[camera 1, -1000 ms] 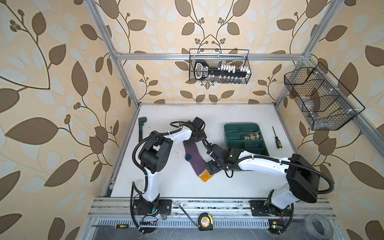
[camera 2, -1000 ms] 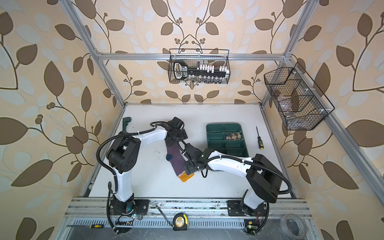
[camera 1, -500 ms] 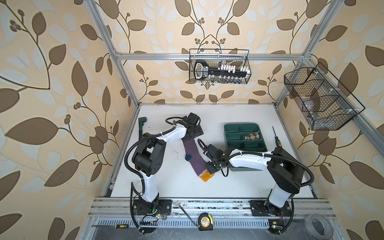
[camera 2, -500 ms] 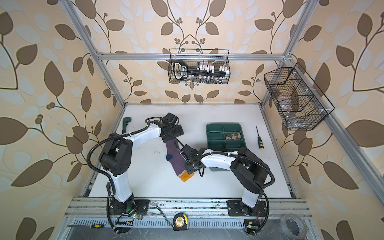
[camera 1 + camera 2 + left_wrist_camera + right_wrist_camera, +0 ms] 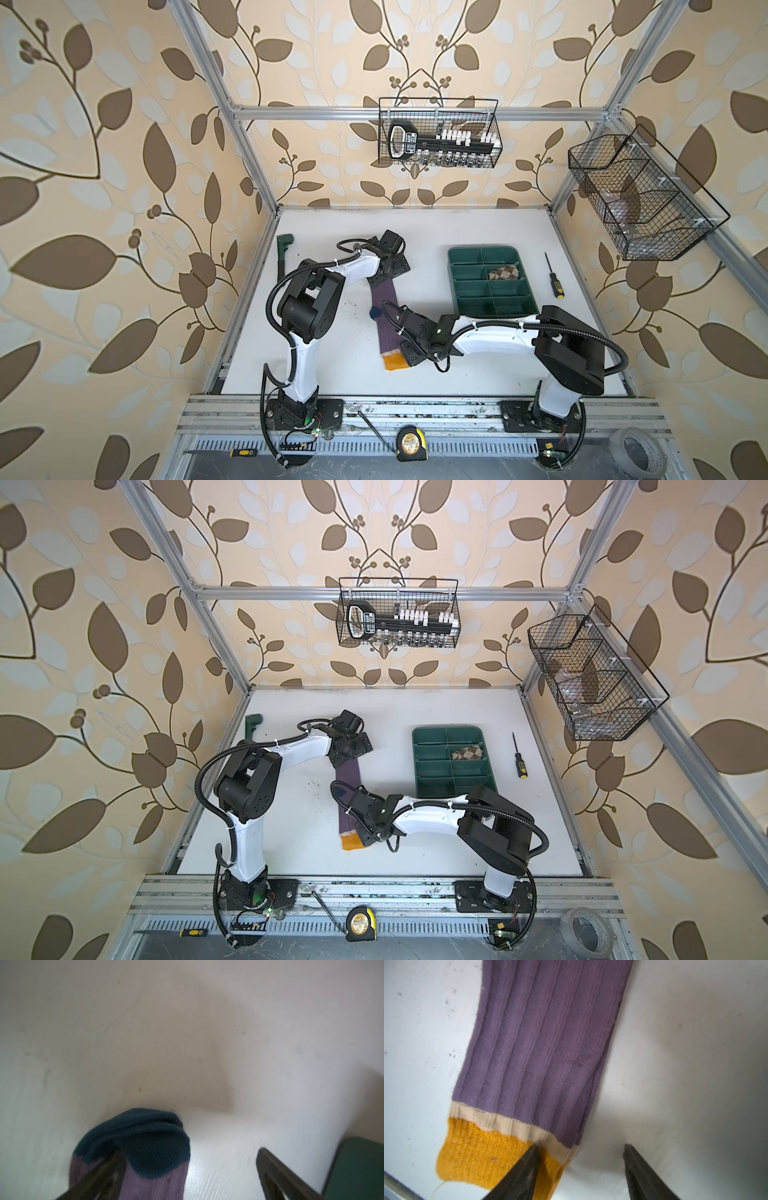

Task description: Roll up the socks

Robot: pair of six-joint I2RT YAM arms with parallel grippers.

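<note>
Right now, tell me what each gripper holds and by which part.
Nothing is held. The left gripper stands open, one finger over the purple sock's navy toe; the right gripper stands open, one finger at its yellow cuff.

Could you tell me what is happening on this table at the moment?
Both arms are at the purple sock, which lies flat and unrolled on the white table. The left gripper stands open over its navy toe; the right gripper, also open, has one of its fingers on the yellow cuff. The argyle sock sits bundled in a compartment of the green tray.
</note>
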